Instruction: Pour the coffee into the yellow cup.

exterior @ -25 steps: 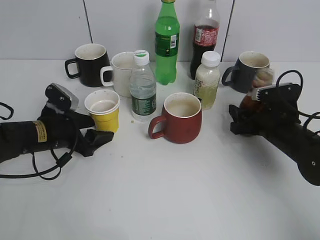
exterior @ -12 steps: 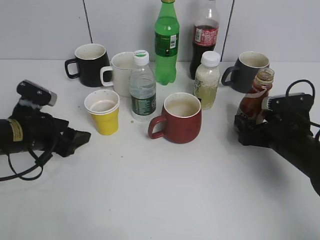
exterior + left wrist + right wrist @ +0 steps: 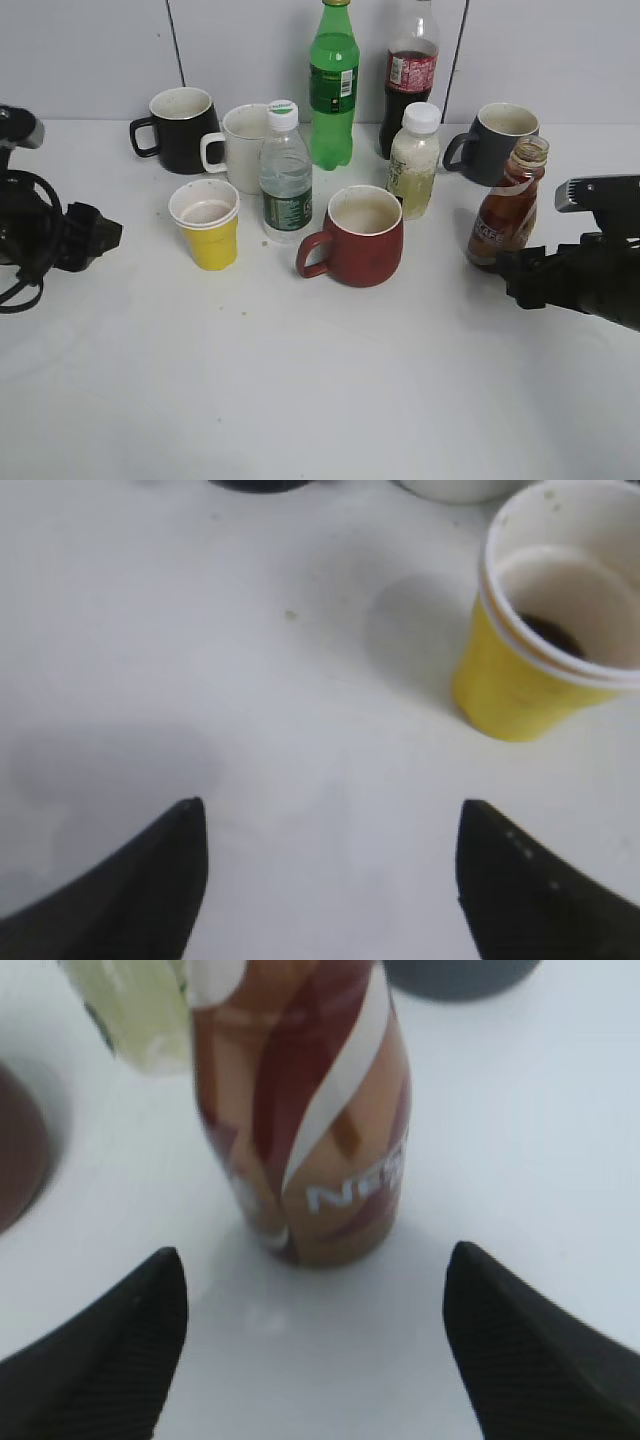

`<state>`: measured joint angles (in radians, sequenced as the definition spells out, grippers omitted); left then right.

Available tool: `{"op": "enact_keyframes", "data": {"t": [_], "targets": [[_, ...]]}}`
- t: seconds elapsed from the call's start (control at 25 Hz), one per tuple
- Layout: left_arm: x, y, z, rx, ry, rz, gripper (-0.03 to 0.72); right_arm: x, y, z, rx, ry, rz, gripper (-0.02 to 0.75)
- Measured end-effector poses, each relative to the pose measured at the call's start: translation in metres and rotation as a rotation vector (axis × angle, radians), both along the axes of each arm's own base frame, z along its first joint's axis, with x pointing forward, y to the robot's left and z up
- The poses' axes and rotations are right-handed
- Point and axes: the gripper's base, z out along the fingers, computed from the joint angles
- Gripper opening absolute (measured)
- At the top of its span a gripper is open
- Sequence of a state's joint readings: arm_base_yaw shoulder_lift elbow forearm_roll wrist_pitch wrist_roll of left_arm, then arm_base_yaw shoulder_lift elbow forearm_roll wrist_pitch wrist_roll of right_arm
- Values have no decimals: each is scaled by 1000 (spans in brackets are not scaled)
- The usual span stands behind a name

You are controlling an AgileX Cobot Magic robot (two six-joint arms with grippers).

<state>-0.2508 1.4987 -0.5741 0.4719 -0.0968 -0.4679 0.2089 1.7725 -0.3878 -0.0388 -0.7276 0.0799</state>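
The coffee bottle (image 3: 508, 208) stands upright and capless on the table at the right; its swirl label fills the right wrist view (image 3: 305, 1120). My right gripper (image 3: 512, 272) is open and empty, just in front of the bottle and apart from it (image 3: 315, 1305). The yellow cup (image 3: 207, 224) stands left of the middle, with a little dark liquid at its bottom in the left wrist view (image 3: 545, 630). My left gripper (image 3: 100, 238) is open and empty at the far left, well apart from the cup (image 3: 330, 825).
A red mug (image 3: 360, 238) stands in the middle. Behind are a water bottle (image 3: 285, 175), a white mug (image 3: 240, 148), a black mug (image 3: 180, 128), a green bottle (image 3: 334, 85), a cola bottle (image 3: 410, 75), a pale drink bottle (image 3: 414, 160) and a grey mug (image 3: 495, 142).
Both arms have drawn back outward. My right gripper let go of the coffee bottle, which now stands alone. My left gripper moved left, away from the yellow cup.
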Motion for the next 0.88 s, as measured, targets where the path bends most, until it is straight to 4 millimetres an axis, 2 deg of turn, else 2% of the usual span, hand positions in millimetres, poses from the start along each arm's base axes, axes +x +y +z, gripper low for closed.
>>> {"op": "enact_keyframes", "data": {"t": [0.2, 0.36, 0.52, 0.6, 0.72, 0.88], "targets": [[-31, -7, 37, 43, 12, 15, 573, -18, -5, 32, -22, 166, -22, 595], [-60, 4, 64, 84, 61, 83, 534, -29, -8, 67, -47, 239, -33, 595], [-92, 20, 92, 42, 46, 156, 492, -41, -6, 107, -59, 258, -21, 595], [-107, 26, 100, 19, 45, 182, 484, -52, -4, 122, -74, 283, 6, 595], [-147, 43, 118, -11, 13, 197, 475, -75, 0, 137, -81, 345, 67, 594], [-186, 55, 124, 11, 5, 118, 473, -109, 4, 149, -32, 429, 134, 594]]}}
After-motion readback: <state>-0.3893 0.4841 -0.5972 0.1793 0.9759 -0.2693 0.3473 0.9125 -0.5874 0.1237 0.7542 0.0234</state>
